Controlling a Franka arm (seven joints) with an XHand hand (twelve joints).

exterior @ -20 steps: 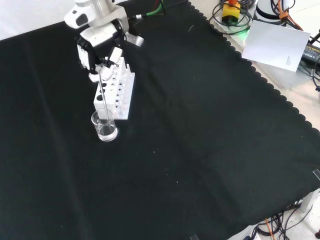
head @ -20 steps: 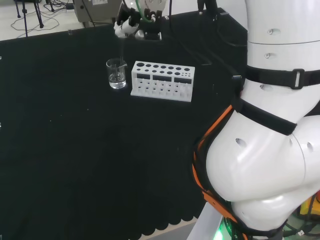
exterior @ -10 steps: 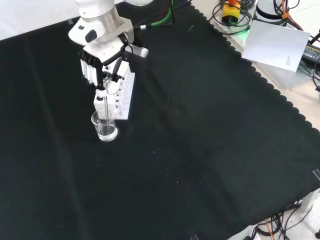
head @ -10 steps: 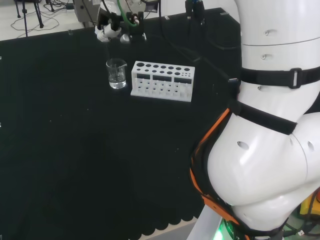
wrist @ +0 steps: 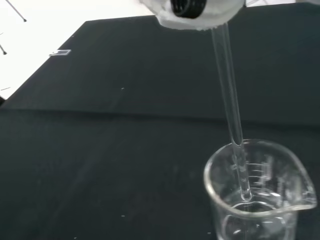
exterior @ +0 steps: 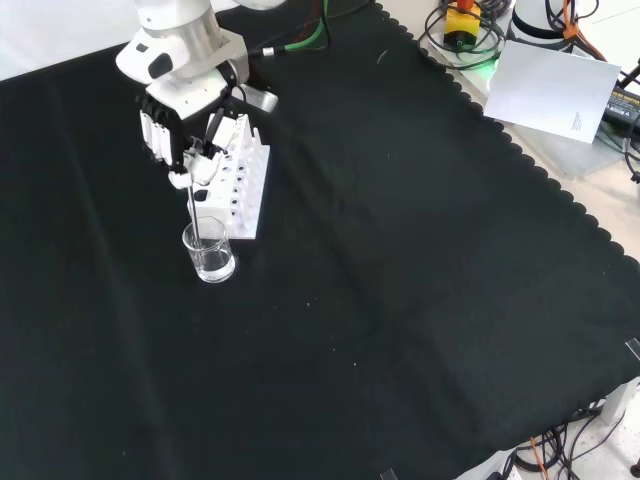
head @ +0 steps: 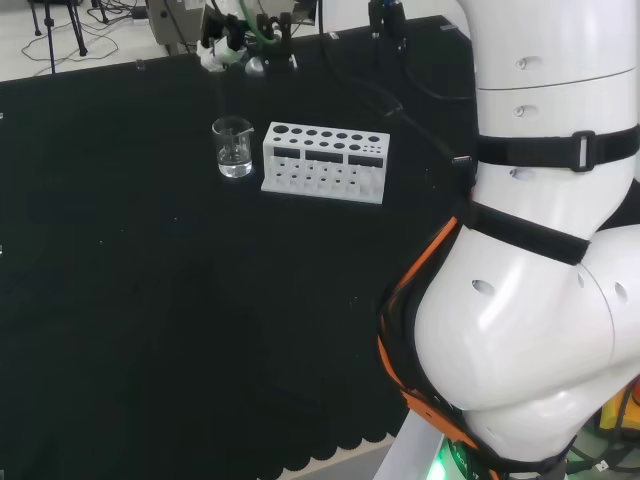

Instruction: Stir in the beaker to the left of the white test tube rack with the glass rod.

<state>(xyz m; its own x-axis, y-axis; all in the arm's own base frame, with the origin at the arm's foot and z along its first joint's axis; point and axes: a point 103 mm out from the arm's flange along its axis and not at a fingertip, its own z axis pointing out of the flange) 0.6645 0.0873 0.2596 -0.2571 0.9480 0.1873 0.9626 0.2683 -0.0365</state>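
A: Where is the hand [exterior: 180,120] just now?

B: In the front view it hangs above the beaker [exterior: 209,251], close to the near end of the white test tube rack [exterior: 234,185]. Its fingers [exterior: 158,133] point down and are curled in, pinching the top of the glass rod [exterior: 194,215].

A: And the rod itself?

B: It runs down from the fingertips, nearly upright with a slight lean, and its lower end is inside the beaker. The wrist view shows this best: the rod [wrist: 230,110] passes the rim and its tip sits just at the liquid's surface in the beaker [wrist: 260,195], toward one side rather than the middle. Whether the tip is actually wetted I can't quite tell.

A: What's in the beaker?

B: A shallow layer of clear liquid at the bottom.

A: How do beaker and rack sit from behind the arm?

B: In the head view the beaker [head: 233,147] stands just left of the rack [head: 324,162], close but apart, both on the black cloth [head: 150,300]. The hand [head: 228,48] is up near the far edge of the cloth, above and behind the beaker. The rod is too faint to make out there.
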